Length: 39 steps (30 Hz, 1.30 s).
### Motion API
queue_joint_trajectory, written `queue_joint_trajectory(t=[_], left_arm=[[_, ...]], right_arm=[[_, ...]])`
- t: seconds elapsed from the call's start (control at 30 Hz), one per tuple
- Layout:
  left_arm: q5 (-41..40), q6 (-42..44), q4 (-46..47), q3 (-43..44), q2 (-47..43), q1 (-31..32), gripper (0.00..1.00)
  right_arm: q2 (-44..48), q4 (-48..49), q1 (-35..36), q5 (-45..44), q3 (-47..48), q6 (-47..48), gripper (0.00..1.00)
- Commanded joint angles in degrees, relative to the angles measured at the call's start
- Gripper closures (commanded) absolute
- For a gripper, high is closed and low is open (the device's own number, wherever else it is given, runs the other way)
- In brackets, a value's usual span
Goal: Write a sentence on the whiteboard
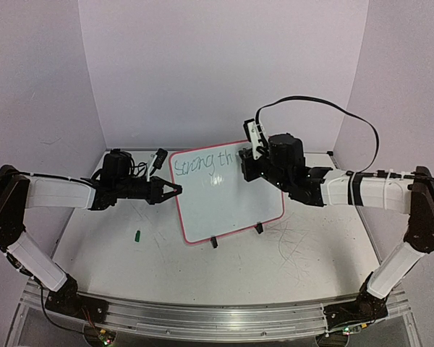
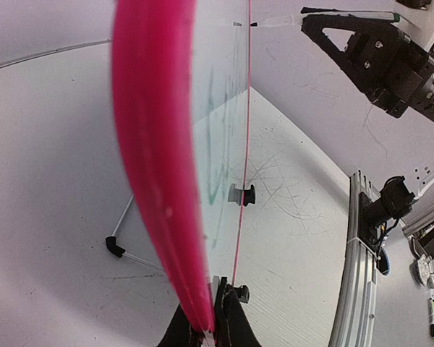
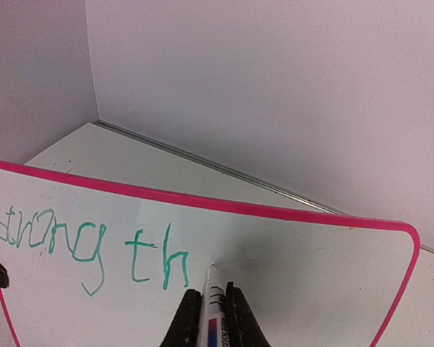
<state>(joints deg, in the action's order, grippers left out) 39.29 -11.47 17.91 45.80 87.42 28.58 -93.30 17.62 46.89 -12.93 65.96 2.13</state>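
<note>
Whiteboard (image 1: 228,206) edge in left end effector (image 1: 176,189)

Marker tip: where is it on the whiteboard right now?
In the right wrist view, the marker tip, held in the right gripper, sits at the whiteboard just right of the green "th" on the top line.

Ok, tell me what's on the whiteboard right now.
Green writing reading "Strong th" on the whiteboard, with the marker tip just after the h. The right gripper hides the patch behind it.
</note>
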Motion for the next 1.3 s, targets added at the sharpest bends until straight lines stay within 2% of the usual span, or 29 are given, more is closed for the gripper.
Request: queue_joint_trajectory(t=[0.0, 0.5, 0.73, 1.27], left_arm=[[-8.18, 6.1, -1.83, 1.9, 0.89, -0.53, 1.0], [-8.14, 6.2, -1.91, 1.91, 0.88, -0.48, 1.0], [-8.28, 6.2, -1.91, 1.79, 0.76, -0.5, 1.0], [-8.38, 6.29, -2.07, 1.8, 0.7, -0.47, 1.0]], right_arm=[[-0.47, 2.23, 0.15, 0.75, 2.87, 0.18, 1.0], [-2.33, 2.33, 0.14, 1.74, 4.35, 0.21, 1.0], [-2.16, 1.78, 0.13, -1.15, 3.91, -0.02, 1.0], [-0.01, -1.1, 0.38, -0.34, -0.69, -2.72, 1.0]])
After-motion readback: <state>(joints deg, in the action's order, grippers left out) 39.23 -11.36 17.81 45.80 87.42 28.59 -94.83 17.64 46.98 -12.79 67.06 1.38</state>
